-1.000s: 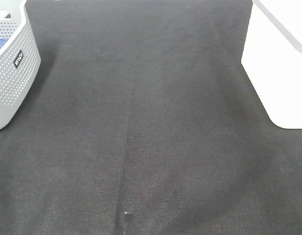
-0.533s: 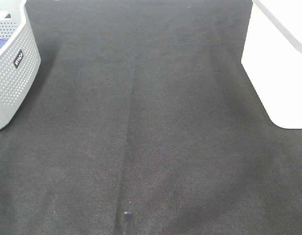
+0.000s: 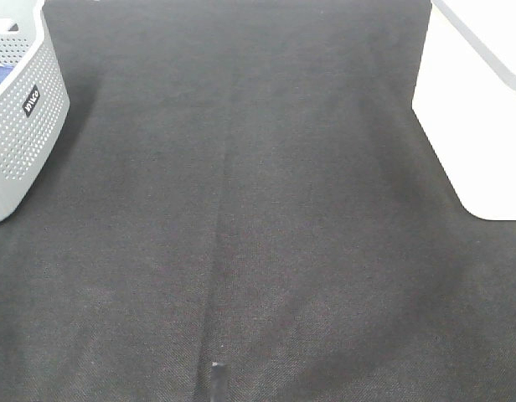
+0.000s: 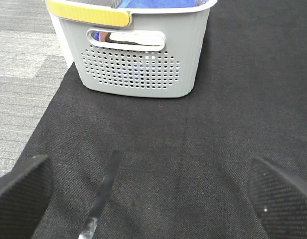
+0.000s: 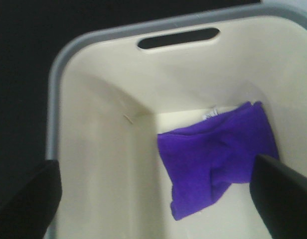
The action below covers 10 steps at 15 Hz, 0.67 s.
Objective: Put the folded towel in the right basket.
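A purple folded towel (image 5: 218,154) lies on the floor of the white right basket (image 5: 98,164), seen in the right wrist view. That basket shows at the right edge of the exterior high view (image 3: 476,109). My right gripper (image 5: 153,199) hangs open above the basket, its fingers (image 5: 29,199) spread wide and holding nothing. My left gripper (image 4: 148,194) is open and empty over the black mat, short of the grey left basket (image 4: 138,64). Neither arm shows in the exterior high view.
The grey perforated left basket (image 3: 19,109) stands at the left edge and holds blue cloth (image 4: 153,4). A yellow strip (image 4: 88,15) sits on its rim. The black mat (image 3: 241,209) lies on the floor. Grey carpet (image 4: 19,74) lies beyond the mat's edge.
A bit of purple at the right edge of the exterior high view half a second ago is gone now. The mat and both baskets have not moved.
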### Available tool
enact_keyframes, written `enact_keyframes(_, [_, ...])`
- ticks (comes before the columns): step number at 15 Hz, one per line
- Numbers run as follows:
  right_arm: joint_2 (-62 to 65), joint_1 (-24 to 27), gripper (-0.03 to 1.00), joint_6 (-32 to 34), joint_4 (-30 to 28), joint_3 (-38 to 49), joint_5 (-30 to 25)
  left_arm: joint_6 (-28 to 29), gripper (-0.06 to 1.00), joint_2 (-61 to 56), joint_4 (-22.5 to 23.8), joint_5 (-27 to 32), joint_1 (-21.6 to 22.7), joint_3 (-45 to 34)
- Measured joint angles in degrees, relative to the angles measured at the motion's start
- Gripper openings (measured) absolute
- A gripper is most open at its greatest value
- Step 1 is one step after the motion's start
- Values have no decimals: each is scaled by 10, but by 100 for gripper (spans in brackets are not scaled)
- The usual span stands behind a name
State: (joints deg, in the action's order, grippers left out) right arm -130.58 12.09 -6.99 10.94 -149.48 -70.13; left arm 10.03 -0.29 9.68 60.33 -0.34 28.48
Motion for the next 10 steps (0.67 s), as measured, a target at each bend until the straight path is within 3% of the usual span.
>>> enact_keyframes(3, [58, -87, 97, -2, -33, 11, 2, 0, 99, 0, 0, 0, 0, 0])
enact_keyframes(5, [117, -114, 97, -1, -61, 94, 2, 0, 99, 0, 0, 0, 0, 0])
enact_keyframes(7, [215, -113, 97, 1, -65, 248, 3, 0, 99, 0, 0, 0, 0, 0])
enact_keyframes(8, [305, -113, 97, 6, -70, 381, 3, 0, 99, 0, 0, 0, 0, 0])
enact_keyframes(10, [407, -113, 97, 9, -70, 524, 4, -1, 99, 0, 0, 0, 0, 0])
